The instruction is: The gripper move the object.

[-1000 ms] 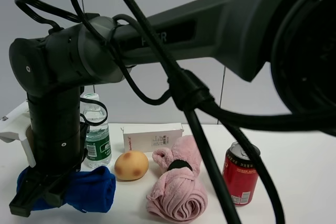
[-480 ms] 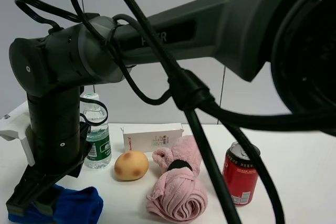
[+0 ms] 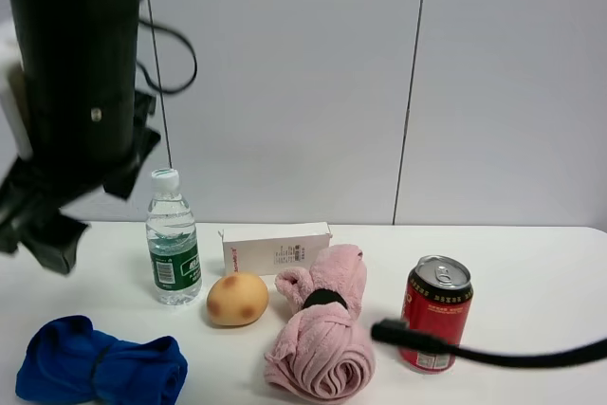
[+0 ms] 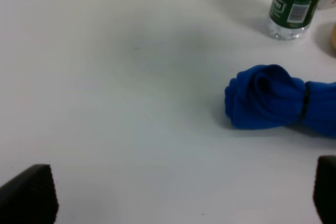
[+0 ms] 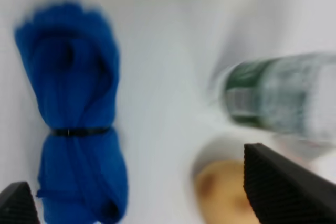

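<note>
Since the earlier frames the right arm has lifted clear of the blue cloth (image 3: 95, 367), and the cloth has stayed about where it was, near the front left corner of the tabletop (image 3: 531, 272); it now lies there on its own, well apart from the bottle and touched by nothing; the right tool (image 5: 152, 192) hangs above it with its fingers spread and nothing between them, though that view is blurred by motion; the left tool (image 4: 176, 192) is spread wide too, empty, with the cloth lying near it on the bare surface; the bread roll (image 3: 237, 299), the box (image 3: 276, 248), the pink cloth (image 3: 322, 339) and the can (image 3: 434, 315) stand where they were; judging from this, the move itself looks done, the cloth set down and let go, and what is left seems only to draw the arm back out of the way.
</note>
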`<state>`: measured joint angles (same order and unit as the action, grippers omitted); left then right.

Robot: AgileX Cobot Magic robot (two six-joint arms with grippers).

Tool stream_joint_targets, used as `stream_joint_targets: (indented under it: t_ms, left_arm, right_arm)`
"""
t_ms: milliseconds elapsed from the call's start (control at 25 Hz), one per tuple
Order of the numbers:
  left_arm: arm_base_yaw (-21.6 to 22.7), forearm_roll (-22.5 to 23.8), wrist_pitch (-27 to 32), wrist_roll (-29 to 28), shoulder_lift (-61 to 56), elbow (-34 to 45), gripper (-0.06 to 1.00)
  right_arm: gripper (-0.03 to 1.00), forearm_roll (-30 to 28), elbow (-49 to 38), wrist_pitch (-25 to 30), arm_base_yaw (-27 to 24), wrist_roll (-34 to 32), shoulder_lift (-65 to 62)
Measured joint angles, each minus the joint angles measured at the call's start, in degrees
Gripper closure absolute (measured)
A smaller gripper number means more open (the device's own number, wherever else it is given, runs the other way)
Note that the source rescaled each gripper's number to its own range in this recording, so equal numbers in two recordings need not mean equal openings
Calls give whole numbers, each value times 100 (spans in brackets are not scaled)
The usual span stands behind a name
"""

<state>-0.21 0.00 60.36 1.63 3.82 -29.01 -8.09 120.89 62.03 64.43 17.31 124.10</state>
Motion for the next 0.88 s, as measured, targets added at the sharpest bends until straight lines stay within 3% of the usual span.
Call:
stream_joint_targets:
  t_ms: [280,400,680,880]
  left_arm:
    - [0,0,0,0,0,0,-6]
    - [0,0,0,0,0,0,-6]
    - [0,0,0,0,0,0,-6]
    - [0,0,0,0,0,0,-6]
  right_arm:
    - [21,-89,0,172,83,-300,-1764]
    - [21,-541,0,197,94,-643,-2503]
    - [21,-2376,-24,767,94,-1550,-3537]
    - [21,-2694,-35,779,94,-1937,-3804]
